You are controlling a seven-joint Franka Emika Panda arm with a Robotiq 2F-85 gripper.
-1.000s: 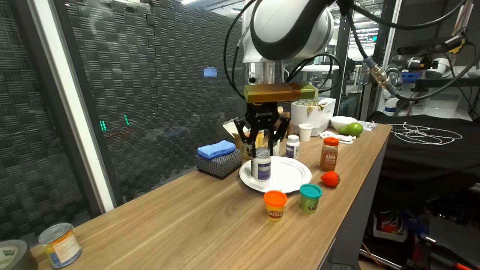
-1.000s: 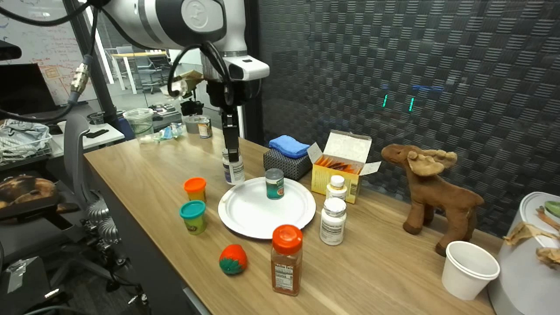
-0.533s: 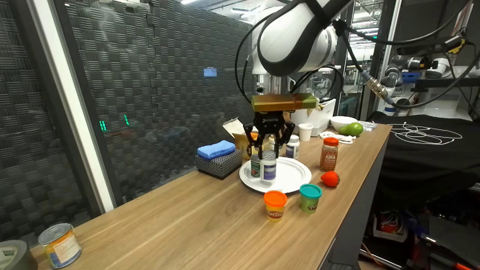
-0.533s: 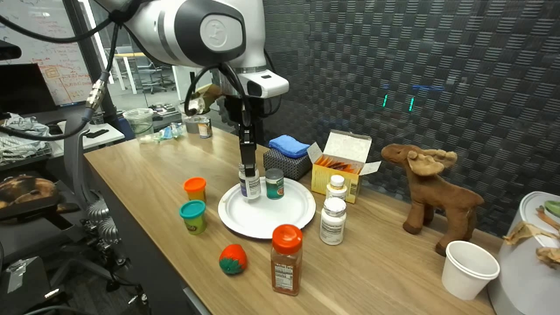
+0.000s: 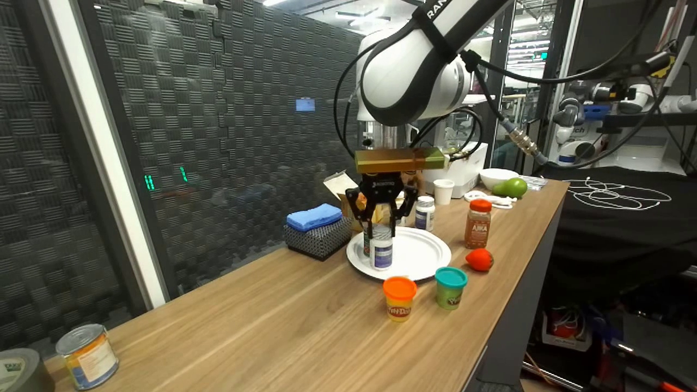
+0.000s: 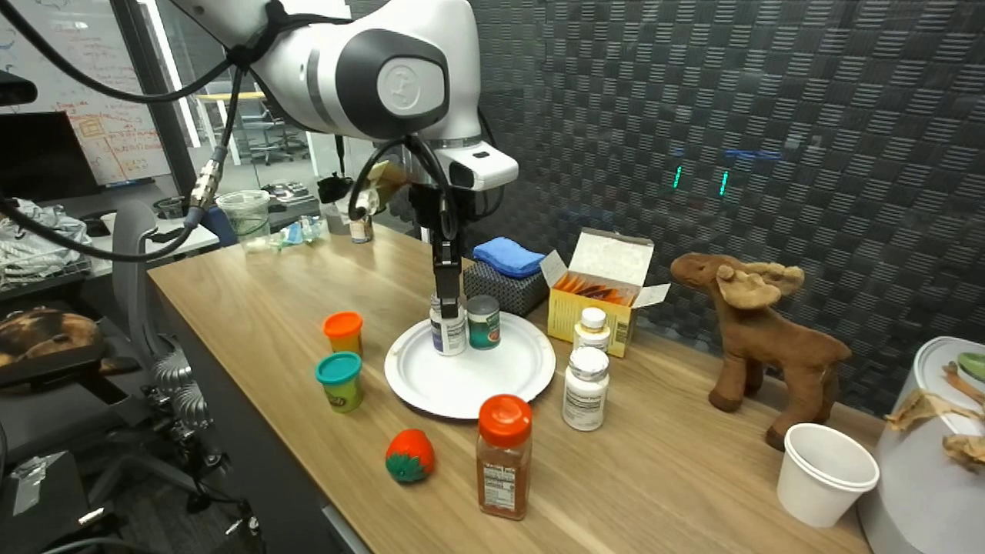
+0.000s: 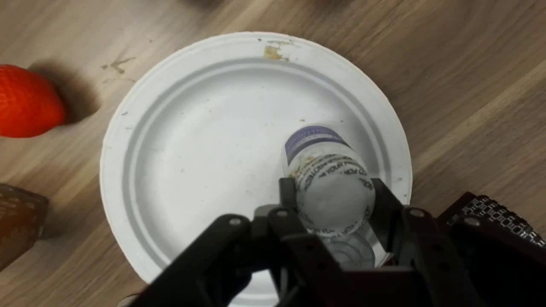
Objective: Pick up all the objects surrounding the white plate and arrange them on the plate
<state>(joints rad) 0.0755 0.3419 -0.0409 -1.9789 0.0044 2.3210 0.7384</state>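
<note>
White plate [image 6: 462, 385] under a white bottle [image 5: 381, 253], gripper [image 7: 335, 194] clamped on the bottle's cap, orange-lidded cup [image 5: 399, 299] labelled Play-Doh, red-capped bottle [image 5: 478, 226] lettered AJIKA, "RAN" legible on the arm [image 5: 397, 79].

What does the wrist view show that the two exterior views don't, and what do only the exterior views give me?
Only the wrist view: lettering that can be made out around the cap of the white bottle, and a small dark mark on the tabletop.

Only the exterior views: the blue cloth, the white paper cups and the red cap of the spice jar.

Shared: the white plate, the white bottle between the jaws, the red strawberry, the spice jar and the patterned box. The wrist view shows only parts of the last three.
</note>
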